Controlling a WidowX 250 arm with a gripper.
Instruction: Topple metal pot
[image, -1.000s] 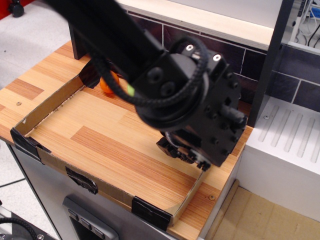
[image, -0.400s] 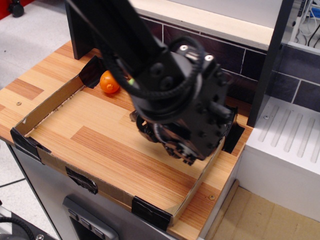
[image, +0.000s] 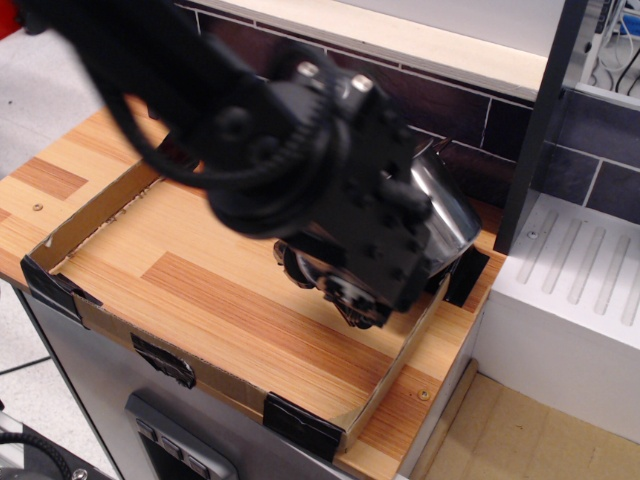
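Note:
The metal pot (image: 447, 210) shows as a shiny steel curved wall at the back right of the cardboard-walled area, with a thin wire handle (image: 437, 148) poking up. Most of it is hidden behind my arm. I cannot tell whether it stands upright or tilts. My black gripper (image: 338, 288) points down just left of and in front of the pot, close to the wooden floor. Its fingers are blurred and mostly hidden under the wrist, so their state does not show.
A low cardboard wall (image: 100, 320) with black tape corners (image: 300, 425) rings the wooden tabletop (image: 190, 290). A dark tiled wall (image: 500, 120) runs behind. A black post (image: 535, 130) and a white drainer block (image: 575, 290) stand to the right.
My arm has swung left and back, uncovering the shiny pot at the right. The orange toy at the back left is now hidden behind the arm.

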